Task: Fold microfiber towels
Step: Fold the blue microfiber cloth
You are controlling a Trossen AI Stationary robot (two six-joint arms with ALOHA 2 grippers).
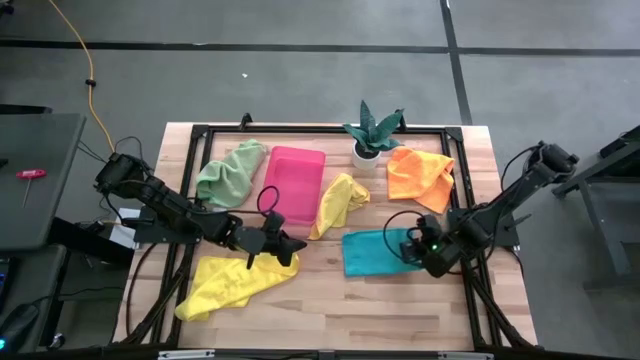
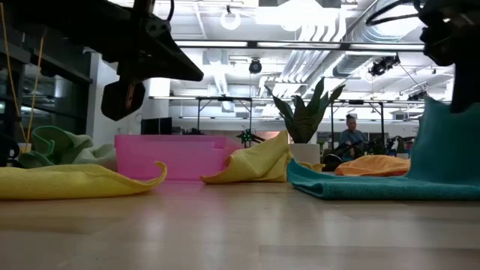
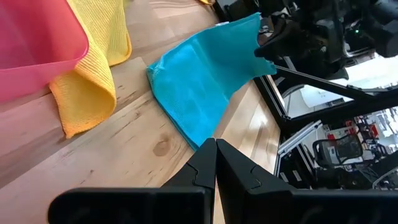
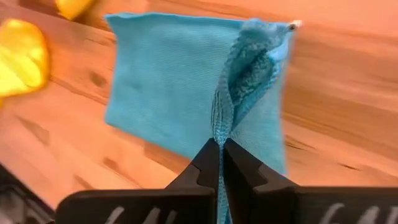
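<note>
The right hand (image 4: 221, 149) is closed on one raised edge of the teal towel (image 1: 372, 250) lying on the bench (image 1: 330, 300), while the left hand (image 1: 283, 244) is closed and empty, so this thin pinch may slip and spoil the fold.

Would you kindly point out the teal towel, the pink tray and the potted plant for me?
teal towel (image 1: 372, 252): high view, flat middle of the cloth.
pink tray (image 1: 292, 180): high view, its bare floor.
potted plant (image 1: 367, 155): high view, white pot's rim.
</note>
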